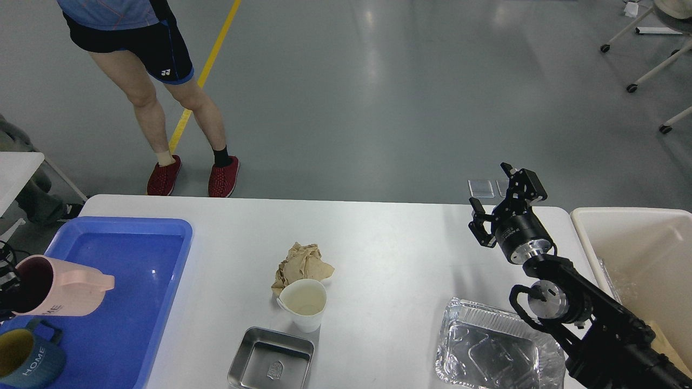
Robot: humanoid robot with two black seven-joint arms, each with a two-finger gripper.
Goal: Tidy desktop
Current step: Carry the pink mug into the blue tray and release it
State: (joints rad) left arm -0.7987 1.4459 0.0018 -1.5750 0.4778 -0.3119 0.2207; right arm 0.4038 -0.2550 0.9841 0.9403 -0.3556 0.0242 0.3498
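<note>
The white desktop (389, 243) holds a crumpled brown paper (303, 263), a white paper cup (306, 303), a small steel tray (270, 359) and a foil container (494, 351). My left gripper (6, 292) is almost off the left edge and is shut on the rim of a pink mug (62, 294). It holds the mug on its side above the blue tray (124, 324). A teal mug (24, 361) stands in the tray's near corner. My right gripper (494, 193) is open and empty above the desktop's far right.
A cream-beige bin (632, 254) stands off the right end of the desktop. A person in red shoes (192, 173) stands by the far left edge. Another white table's corner (16, 167) is at the far left.
</note>
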